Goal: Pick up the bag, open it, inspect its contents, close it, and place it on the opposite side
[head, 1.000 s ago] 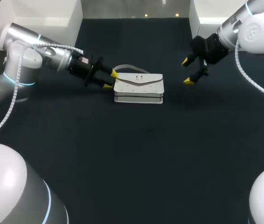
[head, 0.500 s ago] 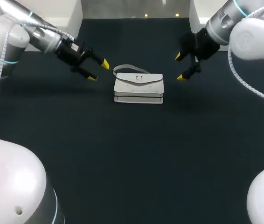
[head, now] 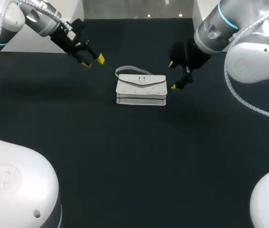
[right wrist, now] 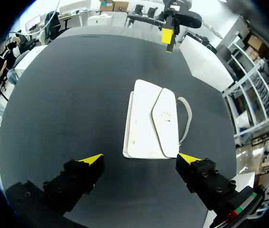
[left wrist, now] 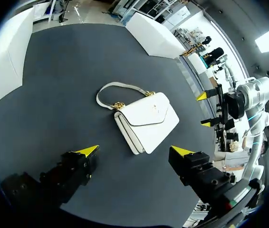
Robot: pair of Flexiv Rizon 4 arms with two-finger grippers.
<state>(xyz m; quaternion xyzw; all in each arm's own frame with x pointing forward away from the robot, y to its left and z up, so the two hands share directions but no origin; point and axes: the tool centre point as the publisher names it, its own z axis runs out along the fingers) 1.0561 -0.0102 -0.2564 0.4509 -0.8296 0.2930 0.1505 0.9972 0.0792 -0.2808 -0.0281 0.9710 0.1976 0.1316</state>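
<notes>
A white handbag (head: 141, 89) with a closed flap, gold clasp and thin strap lies flat on the dark table, toward the back middle. My left gripper (head: 92, 61) hangs open off the bag's back-left corner, apart from it; its wrist view has the bag (left wrist: 146, 121) ahead of the open gripper (left wrist: 134, 150). My right gripper (head: 172, 75) stands open just to the right of the bag, close to its edge without touching. The right wrist view has the bag (right wrist: 152, 126) ahead, between the lines of the spread gripper (right wrist: 141, 157), and the other gripper (right wrist: 168, 37) beyond it.
White walls (head: 39, 21) stand at the back left and back right (head: 208, 14) corners of the dark table (head: 134, 161). The wide front part of the mat holds nothing but the arms' white bases.
My left gripper let go of the bag's left end, opened wide and pulled back to the upper left. My right gripper moved in leftward, closer to the bag's right edge.
</notes>
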